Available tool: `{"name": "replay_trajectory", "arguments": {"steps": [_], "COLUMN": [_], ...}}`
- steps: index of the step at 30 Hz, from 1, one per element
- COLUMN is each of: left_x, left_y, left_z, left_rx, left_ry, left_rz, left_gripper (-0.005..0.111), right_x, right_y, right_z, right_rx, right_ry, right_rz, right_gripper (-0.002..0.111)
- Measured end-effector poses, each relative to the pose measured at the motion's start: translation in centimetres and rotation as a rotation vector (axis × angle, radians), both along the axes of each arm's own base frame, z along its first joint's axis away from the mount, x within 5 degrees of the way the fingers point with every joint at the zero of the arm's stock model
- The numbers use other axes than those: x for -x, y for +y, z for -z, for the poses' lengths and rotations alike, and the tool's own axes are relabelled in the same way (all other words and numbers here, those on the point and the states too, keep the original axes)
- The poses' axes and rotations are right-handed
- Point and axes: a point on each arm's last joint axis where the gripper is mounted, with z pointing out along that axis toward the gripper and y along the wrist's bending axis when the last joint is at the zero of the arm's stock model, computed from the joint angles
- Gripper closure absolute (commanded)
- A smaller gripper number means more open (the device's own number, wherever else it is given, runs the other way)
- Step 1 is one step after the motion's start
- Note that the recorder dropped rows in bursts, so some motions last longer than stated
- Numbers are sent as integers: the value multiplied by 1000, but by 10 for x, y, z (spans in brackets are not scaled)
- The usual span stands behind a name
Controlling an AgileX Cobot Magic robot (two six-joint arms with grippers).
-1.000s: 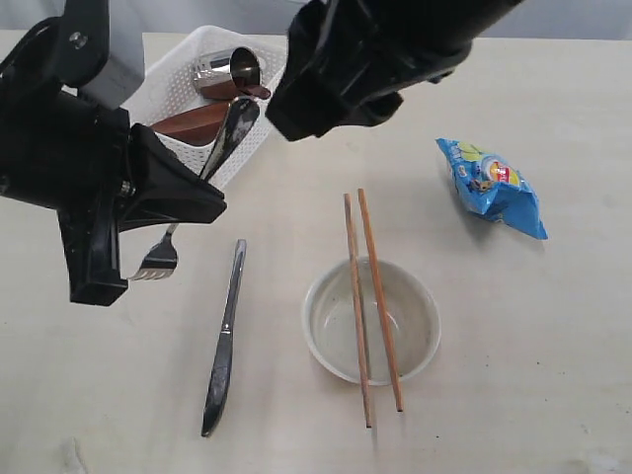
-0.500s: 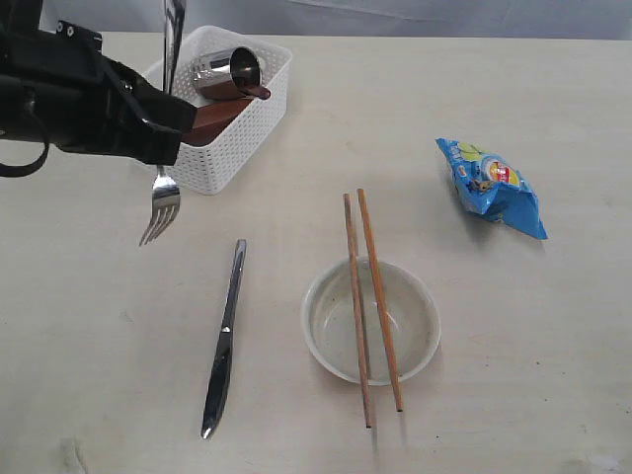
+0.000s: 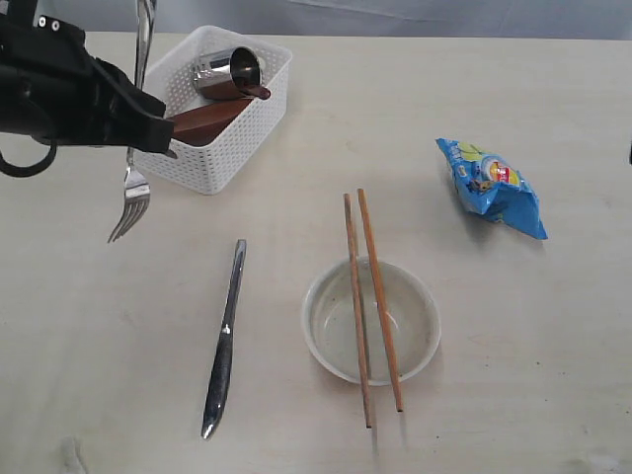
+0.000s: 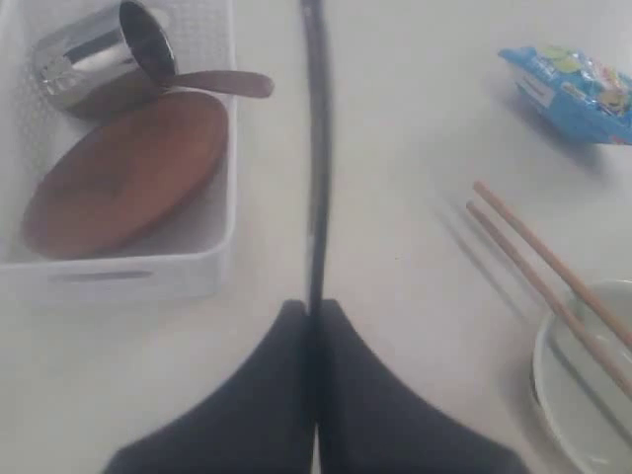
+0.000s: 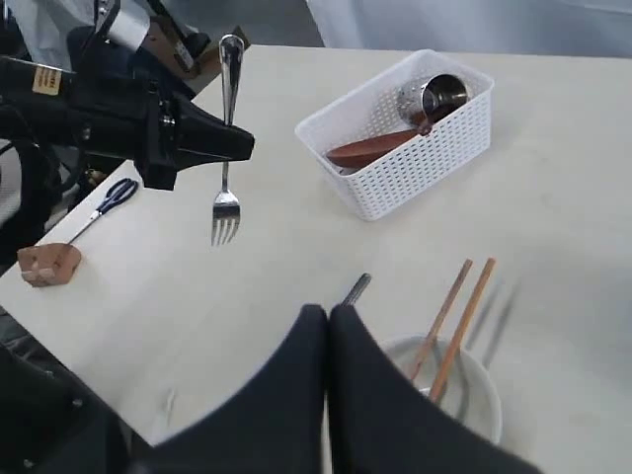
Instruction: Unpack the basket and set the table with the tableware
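My left gripper is shut on the steel fork, which hangs tines down above the table, left of the white basket. In the left wrist view the fork's handle runs out from between the closed left gripper. The basket holds the steel cup, the brown saucer and the dark spoon. The knife lies on the table left of the cream bowl. Two chopsticks rest across the bowl. My right gripper is shut and empty, high over the near edge, outside the exterior view.
A blue snack bag lies at the right of the table. In the right wrist view, blue-handled scissors and a small brown block sit near the table's far left edge.
The left gripper has carried the fork further left, away from the basket. The right arm has pulled out of the exterior view, and its jaws have closed.
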Motion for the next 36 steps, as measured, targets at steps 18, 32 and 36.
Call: {"name": "replay_trajectory", "arguments": {"steps": [18, 32, 36], "left_x": [-3, -3, -4], "left_y": [-3, -2, -2], "left_z": [-4, -5, -5], "left_rx": [68, 99, 103], "left_ry": [-34, -19, -26], "left_rz": [-59, -90, -94], "left_gripper": [107, 107, 107], "right_x": [22, 70, 87], "right_y": [-18, -65, -81], "right_z": [-11, -15, -13], "right_rx": [-235, -416, -481], "right_ry": [28, -149, -214], "right_rz": [40, 16, 7], "right_gripper": [108, 108, 108]}}
